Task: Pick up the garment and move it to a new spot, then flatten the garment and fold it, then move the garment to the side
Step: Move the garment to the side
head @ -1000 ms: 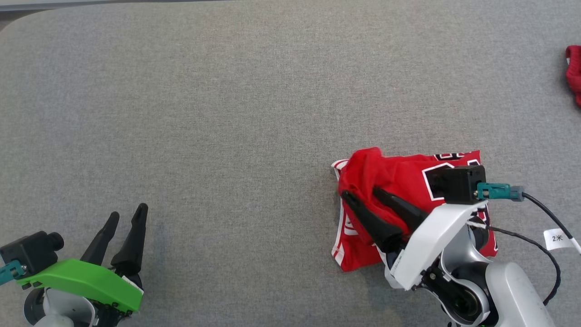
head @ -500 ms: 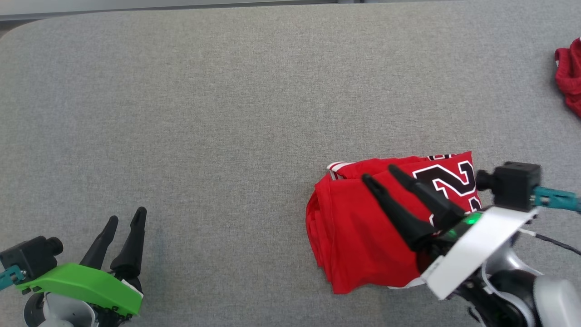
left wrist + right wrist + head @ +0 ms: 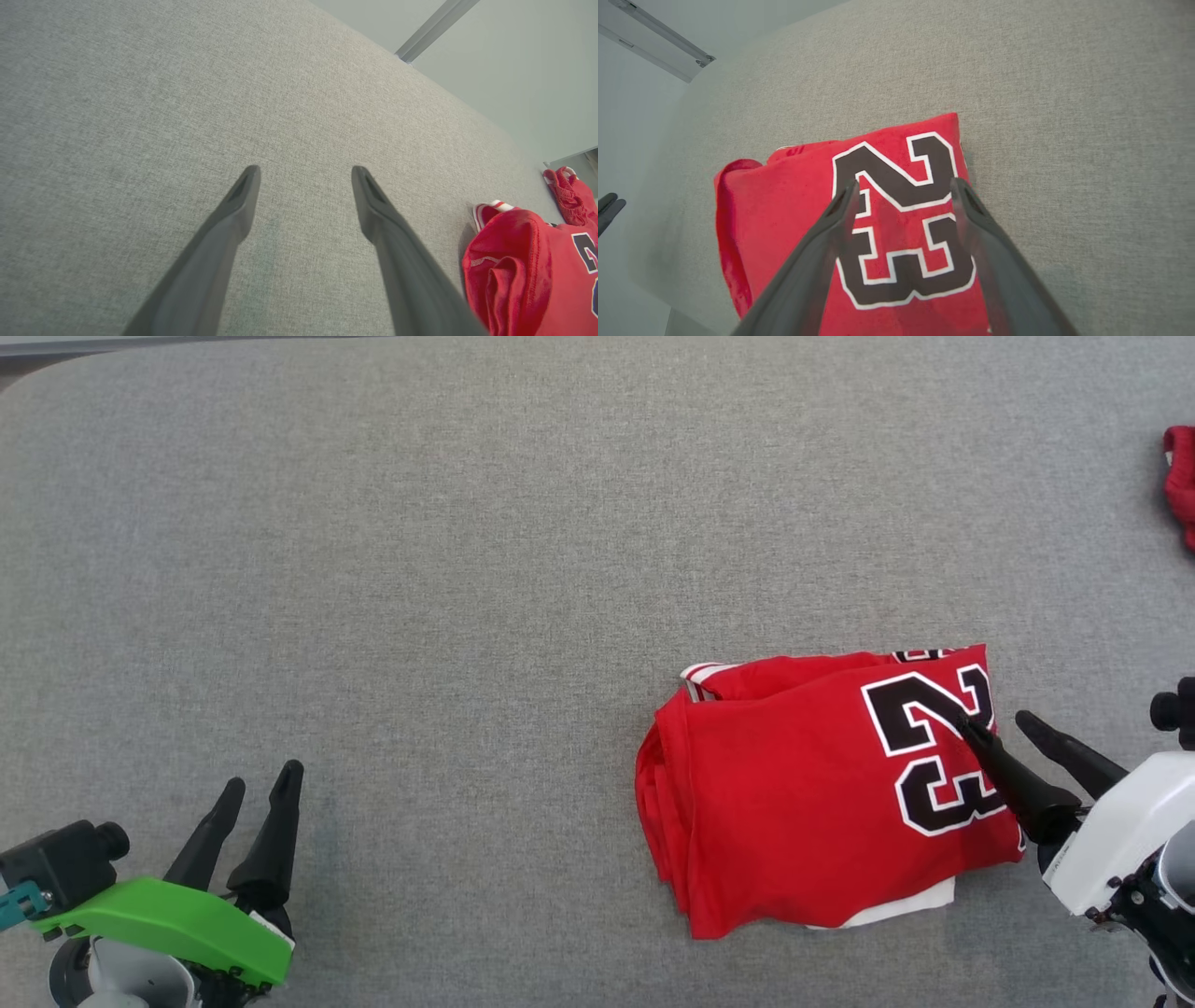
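Note:
The garment [image 3: 803,793] is a red jersey with a black "23", lying folded on the grey table [image 3: 485,569] at the right of the head view. It also shows in the left wrist view as the garment [image 3: 528,266] and in the right wrist view as the garment [image 3: 794,210]. My right gripper [image 3: 991,723] is open, held over the jersey's right edge with nothing between its fingers; in its own view the right gripper [image 3: 903,186] hovers above the number. My left gripper [image 3: 263,782] stands open at the lower left, far from the jersey, and appears as the left gripper [image 3: 306,173] above bare fabric.
Another red cloth [image 3: 1180,485] lies at the table's far right edge, seen also as the red cloth [image 3: 570,193]. The table's rounded back-left corner [image 3: 37,378] and back edge run along the top of the head view. Wide grey surface spreads left of the jersey.
My right gripper has drawn back to the right, off the jersey's middle to its right edge. The folded-over layer now lies flat, showing the whole "23". The left arm stayed put.

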Tool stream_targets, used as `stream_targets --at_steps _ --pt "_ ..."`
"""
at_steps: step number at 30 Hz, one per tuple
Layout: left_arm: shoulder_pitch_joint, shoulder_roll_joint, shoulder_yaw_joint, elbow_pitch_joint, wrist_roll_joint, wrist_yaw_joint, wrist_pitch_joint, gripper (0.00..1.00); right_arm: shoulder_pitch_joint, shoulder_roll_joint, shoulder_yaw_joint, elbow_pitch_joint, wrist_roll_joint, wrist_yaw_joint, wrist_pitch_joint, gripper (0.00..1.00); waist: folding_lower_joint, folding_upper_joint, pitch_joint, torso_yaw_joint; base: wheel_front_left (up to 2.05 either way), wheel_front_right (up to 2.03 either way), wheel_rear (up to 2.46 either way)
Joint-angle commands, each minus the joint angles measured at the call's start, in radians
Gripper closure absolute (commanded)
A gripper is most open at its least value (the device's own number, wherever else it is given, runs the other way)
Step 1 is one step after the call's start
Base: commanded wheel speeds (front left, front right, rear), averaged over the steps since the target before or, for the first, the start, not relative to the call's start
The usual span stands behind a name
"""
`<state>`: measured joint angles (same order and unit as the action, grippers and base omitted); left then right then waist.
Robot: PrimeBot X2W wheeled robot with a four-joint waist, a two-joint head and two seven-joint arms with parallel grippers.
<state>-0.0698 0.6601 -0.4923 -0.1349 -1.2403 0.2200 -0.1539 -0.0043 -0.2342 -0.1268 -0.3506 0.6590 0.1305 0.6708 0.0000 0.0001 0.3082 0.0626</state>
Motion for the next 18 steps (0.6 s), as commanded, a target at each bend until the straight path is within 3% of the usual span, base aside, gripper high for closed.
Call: stream_targets --at_steps 1,8,18 --pt "-0.012 0.006 0.002 -0.004 0.002 -0.001 0.001 0.0 -0.014 -0.019 0.005 0.03 0.007 0.0 -0.006 0.0 0.0 -0.0001 0.01 0.007 0.0 0.0 0.0" --pt "-0.025 -0.009 -0.005 0.006 0.005 -0.006 0.0 0.0 -0.053 -0.064 0.028 0.164 0.023 0.0 -0.04 0.0 0.0 -0.0001 0.023 0.038 0.0 0.0 0.0" --pt "-0.026 -0.013 0.0 0.012 -0.001 -0.006 -0.005 0.0 -0.091 -0.073 0.04 0.321 0.062 0.0 -0.046 0.0 0.0 -0.0001 0.016 0.062 0.0 0.0 0.0"
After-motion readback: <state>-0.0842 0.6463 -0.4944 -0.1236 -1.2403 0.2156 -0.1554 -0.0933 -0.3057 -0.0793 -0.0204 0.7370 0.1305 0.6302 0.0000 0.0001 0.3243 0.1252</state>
